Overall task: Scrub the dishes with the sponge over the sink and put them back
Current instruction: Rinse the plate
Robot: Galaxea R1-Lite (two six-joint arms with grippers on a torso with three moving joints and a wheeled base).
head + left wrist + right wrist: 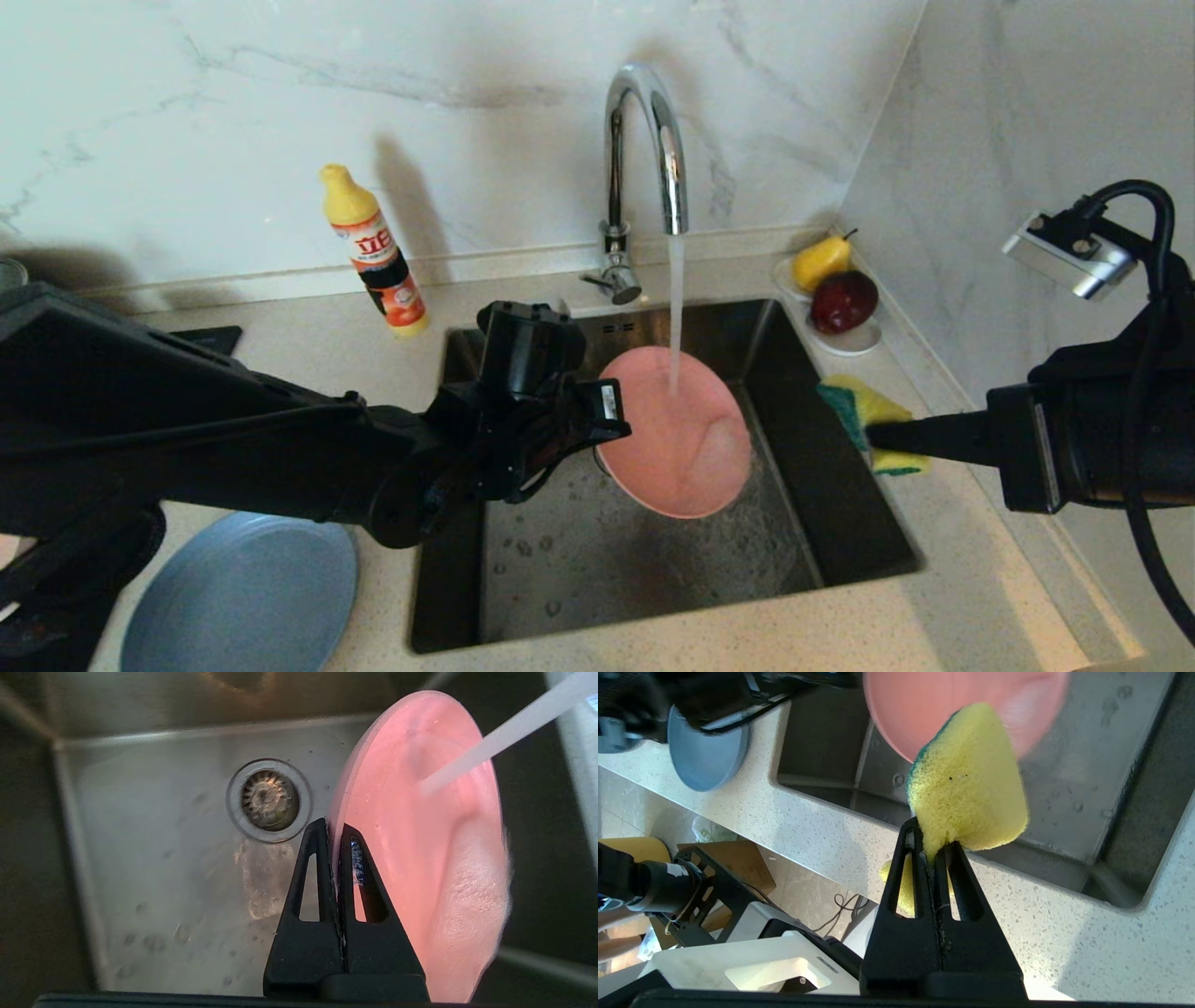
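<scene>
At frame centre my left tool point(602, 425) pinches the matte salmon-pink plate point(677, 434) under running water; my right tool point(873, 437) pinches the floppy yellow sponge point(873, 411) at right.

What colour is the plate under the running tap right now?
Salmon pink. The plate, pinched by the left gripper, shows best in the head view.

Matte black throughout. Left arm point(233, 448): thick angular casing, a thin cable along the top, a small white label near the wrist. Left hand point(334, 830) and right hand point(934, 847): two flat tapering black fingers each, cut through with long triangular slots. Right arm point(1092, 448): silver camera block point(1069, 254), looping black cable.
</scene>
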